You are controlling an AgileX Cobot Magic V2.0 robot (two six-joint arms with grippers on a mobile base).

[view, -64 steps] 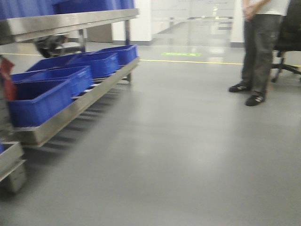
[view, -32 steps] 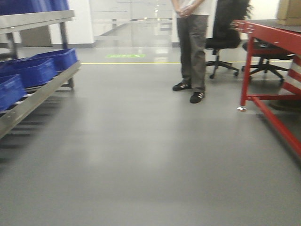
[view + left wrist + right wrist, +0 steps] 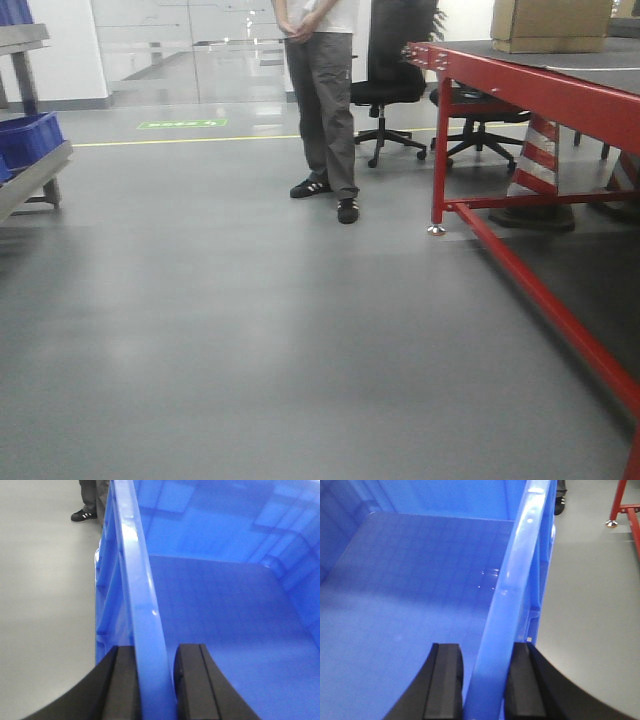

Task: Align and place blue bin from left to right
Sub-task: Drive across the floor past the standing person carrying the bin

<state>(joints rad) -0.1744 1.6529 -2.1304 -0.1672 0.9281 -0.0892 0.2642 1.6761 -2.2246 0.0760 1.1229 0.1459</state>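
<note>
I hold one blue bin [image 3: 225, 620] between both arms, and it fills both wrist views. My left gripper [image 3: 155, 655] is shut on the bin's left rim, one black finger outside the wall and one inside. My right gripper [image 3: 487, 652] is shut on the right rim [image 3: 520, 555] in the same way. The bin's inside [image 3: 410, 580] looks empty. Grey floor shows beyond each rim. The front view shows neither the held bin nor the grippers.
A red-framed table [image 3: 540, 90] with a cardboard box [image 3: 550, 22] stands to the right. A person [image 3: 325, 100] stands ahead by black office chairs [image 3: 390, 70]. A striped cone [image 3: 540, 155] sits under the table. The metal rack's end [image 3: 35, 170] with another blue bin [image 3: 28, 138] shows at far left.
The front view has swung to the right: the rack of blue bins slid off to the left edge, while the person moved toward the middle and the red table came into view.
</note>
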